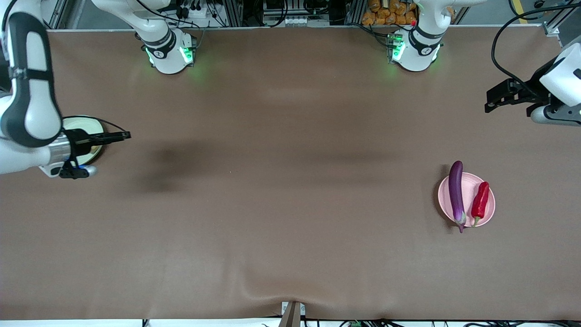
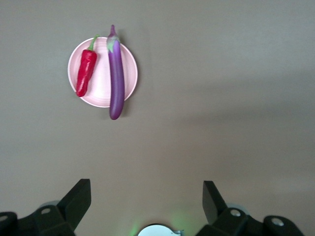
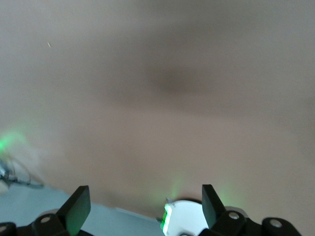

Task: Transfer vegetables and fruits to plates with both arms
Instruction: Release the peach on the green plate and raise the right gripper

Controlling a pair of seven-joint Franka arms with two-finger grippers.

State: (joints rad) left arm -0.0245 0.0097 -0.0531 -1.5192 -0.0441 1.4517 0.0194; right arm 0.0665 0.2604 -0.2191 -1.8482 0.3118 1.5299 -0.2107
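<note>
**A:** Starting from the front view: the long glossy purple eggplant (image 1: 456, 194) and the shiny red chili pepper with a green stem (image 1: 480, 201) both lie on the round pale pink plate (image 1: 489, 212) toward the left arm's end of the table, the eggplant overhanging the rim at both ends. The left gripper (image 1: 489, 108) hangs over bare brown tabletop (image 1: 290, 204) near that end, holding nothing. The right gripper (image 1: 123, 135) juts out over the edge of the round pale green plate (image 1: 91, 125), most of which the right arm hides.

**B:** And the fruits?

**A:** I see only a bit of one, on the green plate beneath the right gripper; the rest may sit on the hidden part of the green plate, but I cannot tell.

**B:** The left wrist view?

**A:** It looks down on the pink plate (image 2: 128, 81) with chili (image 2: 85, 73) and eggplant (image 2: 116, 78) side by side. The left gripper (image 2: 146, 196) has its fingers spread wide, empty.

**B:** The right wrist view?

**A:** Mostly bare tabletop (image 3: 157, 98). The right gripper (image 3: 146, 200) is likewise spread wide and empty.

**B:** So how should this step go?

**A:** I judge the vegetables done. Both arms should keep high and pull clear without brushing the overhanging eggplant or the green plate's rim.
</note>
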